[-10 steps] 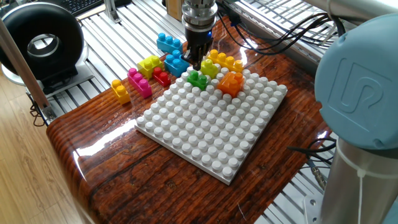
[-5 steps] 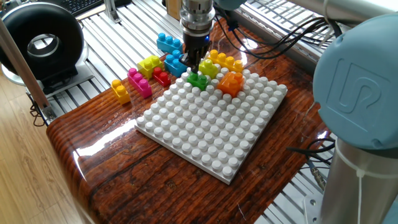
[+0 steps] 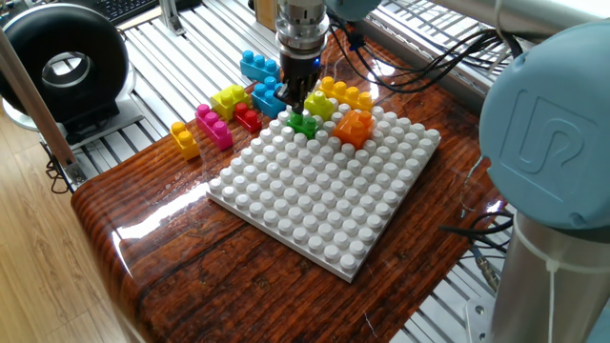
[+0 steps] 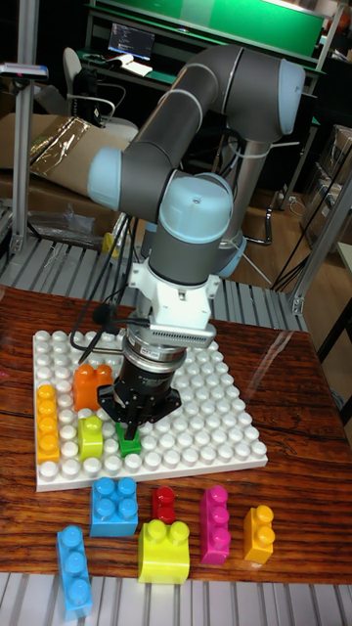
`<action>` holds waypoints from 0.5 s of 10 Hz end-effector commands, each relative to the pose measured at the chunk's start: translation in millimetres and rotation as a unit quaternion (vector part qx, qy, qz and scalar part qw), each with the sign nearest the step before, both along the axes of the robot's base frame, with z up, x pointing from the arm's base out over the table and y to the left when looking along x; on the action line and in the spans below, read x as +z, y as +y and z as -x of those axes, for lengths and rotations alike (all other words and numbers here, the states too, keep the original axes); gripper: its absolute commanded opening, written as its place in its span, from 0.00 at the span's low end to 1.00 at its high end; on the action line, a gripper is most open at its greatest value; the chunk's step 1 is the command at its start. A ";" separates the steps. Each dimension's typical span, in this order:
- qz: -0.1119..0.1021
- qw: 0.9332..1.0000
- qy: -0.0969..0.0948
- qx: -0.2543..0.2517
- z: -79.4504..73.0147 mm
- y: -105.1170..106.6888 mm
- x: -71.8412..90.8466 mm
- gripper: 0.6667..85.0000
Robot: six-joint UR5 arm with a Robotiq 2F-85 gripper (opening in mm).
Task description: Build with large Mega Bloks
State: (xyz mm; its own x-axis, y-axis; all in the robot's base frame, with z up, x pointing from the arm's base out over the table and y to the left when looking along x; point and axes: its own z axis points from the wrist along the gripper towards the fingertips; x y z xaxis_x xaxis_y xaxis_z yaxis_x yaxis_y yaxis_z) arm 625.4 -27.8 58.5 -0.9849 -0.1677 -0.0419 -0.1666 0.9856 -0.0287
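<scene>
The gripper (image 4: 130, 423) hung straight down over the near edge of the white baseplate (image 4: 225, 430), its closed fingertips set on top of the green brick (image 4: 129, 440). The green brick sat on the baseplate's studs directly under the claw; in the fixed view it showed just below the fingertips (image 3: 295, 107) at (image 3: 304, 123). Whether the fingers actually pressed the brick could not be told, though they stood shut together, on top of it.

Taking the baseplate as the landmark: the lime brick (image 4: 91, 436) stood on it just beside the green one, the orange brick (image 4: 93, 383) further in on the same side, and a long yellow-orange brick (image 4: 46, 422) lay along its edge next to them.

Off the baseplate, on the wooden table (image 4: 293, 528) in front of its near edge, lay a blue square brick (image 4: 115, 506), a small red brick (image 4: 164, 505), a yellow brick (image 4: 164, 552), a magenta brick (image 4: 214, 525), an amber brick (image 4: 258, 533) and a long blue brick (image 4: 73, 570).
</scene>
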 end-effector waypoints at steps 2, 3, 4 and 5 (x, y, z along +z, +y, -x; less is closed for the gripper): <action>-0.004 1.000 0.000 -0.004 -0.6 1.6 1.5 0.00; -0.001 1.000 0.004 -0.004 1.3 -0.2 1.5 0.00; 0.000 1.000 0.010 0.001 3.7 -1.0 2.6 0.08; 0.001 1.000 0.012 0.006 2.5 -2.8 5.3 0.12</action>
State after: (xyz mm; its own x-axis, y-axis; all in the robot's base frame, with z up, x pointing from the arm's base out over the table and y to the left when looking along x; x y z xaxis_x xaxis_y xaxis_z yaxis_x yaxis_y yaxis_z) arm 623.3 -29.4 60.1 -0.9848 -0.1717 -0.0277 -0.1708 0.9847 -0.0337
